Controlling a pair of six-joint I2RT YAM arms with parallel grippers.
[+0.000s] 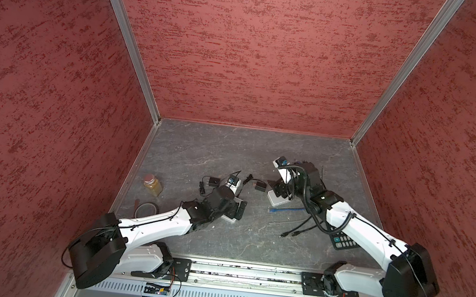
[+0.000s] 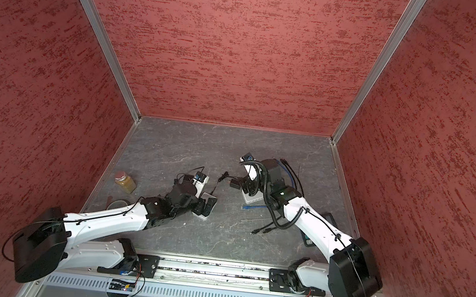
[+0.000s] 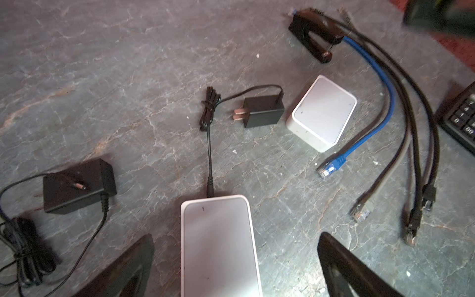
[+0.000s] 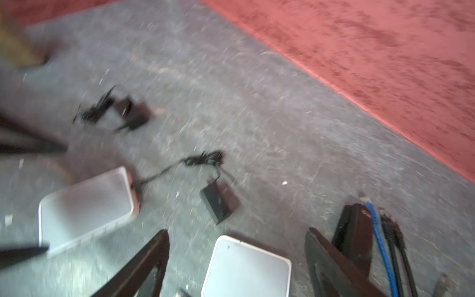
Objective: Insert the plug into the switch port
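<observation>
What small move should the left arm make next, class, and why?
Probably lift the left gripper straight up and clear. Its jaws stand open either side of the white switch, holding nothing, and the black plug already looks seated in the switch's end.

- Both top views sat high over the near edge, looking down and forward across the grey table to the red walls, pretty far off.
- Those two overlapped almost completely, just nudged sideways.
- Left wrist cam hung low and close, sharp, over the long white box.
- Right wrist cam was close too, blurry, over the small white box.
- Both wrist cams caught both boxes, the black adapter and the blue cable.
</observation>
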